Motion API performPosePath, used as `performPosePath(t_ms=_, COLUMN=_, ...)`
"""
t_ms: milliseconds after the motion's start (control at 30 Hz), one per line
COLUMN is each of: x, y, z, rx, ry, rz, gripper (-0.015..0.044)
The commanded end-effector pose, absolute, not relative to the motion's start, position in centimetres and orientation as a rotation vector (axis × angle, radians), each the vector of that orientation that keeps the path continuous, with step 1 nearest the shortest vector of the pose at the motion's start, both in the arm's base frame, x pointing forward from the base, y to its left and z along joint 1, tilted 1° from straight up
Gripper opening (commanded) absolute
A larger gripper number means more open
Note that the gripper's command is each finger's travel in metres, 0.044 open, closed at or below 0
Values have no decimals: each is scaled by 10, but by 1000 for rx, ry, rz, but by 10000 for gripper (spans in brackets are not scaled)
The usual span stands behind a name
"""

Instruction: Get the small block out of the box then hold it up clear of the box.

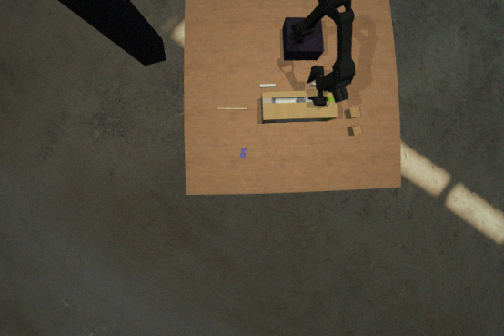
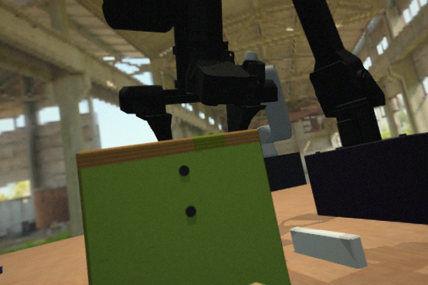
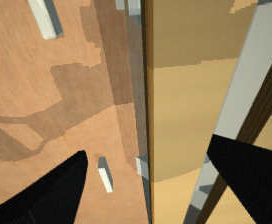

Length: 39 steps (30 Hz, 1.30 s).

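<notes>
The box point(image 1: 297, 113) point(image 2: 181, 249) point(image 3: 187, 110) stands upright, with a wooden top, a long slot and a green end. A small grey piece, possibly the block, point(image 1: 301, 100) point(image 3: 205, 189) shows in the slot; I cannot tell for certain what it is. My gripper point(image 1: 310, 90) point(image 2: 200, 135) point(image 3: 145, 147) is open and empty above the box's back edge. In the wrist view one finger is over the table side and the other over the slot side. Its fingertips are partly hidden behind the box top in the exterior view.
Two pale bars point(image 1: 267, 86) point(image 2: 326, 247) point(image 3: 105, 175) lie behind the box. Two wooden cubes point(image 1: 355, 112) point(image 1: 356, 130) are beyond its green end. A thin stick point(image 1: 232, 108) lies off the other end, and a purple piece point(image 1: 243, 153) lies farther forward. The dark arm base point(image 1: 304, 41) stands behind.
</notes>
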State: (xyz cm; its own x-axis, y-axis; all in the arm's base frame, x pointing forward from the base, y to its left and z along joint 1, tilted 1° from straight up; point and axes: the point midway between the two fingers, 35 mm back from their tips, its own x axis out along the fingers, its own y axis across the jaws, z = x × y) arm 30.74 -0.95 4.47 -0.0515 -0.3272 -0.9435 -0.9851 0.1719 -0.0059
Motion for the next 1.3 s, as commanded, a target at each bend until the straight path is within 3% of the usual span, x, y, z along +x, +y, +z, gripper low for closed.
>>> performPosePath(t_ms=0, x=307, y=-10, z=37, rx=-1303, ry=1553, rz=914, gripper=400)
performPosePath(t_ms=667, x=306, y=-8, z=18, rx=-1305, ry=1546, rz=918, gripper=400)
performPosePath(t_ms=1267, x=297, y=-56, z=17, rx=-1308, ry=1551, rz=917, gripper=400)
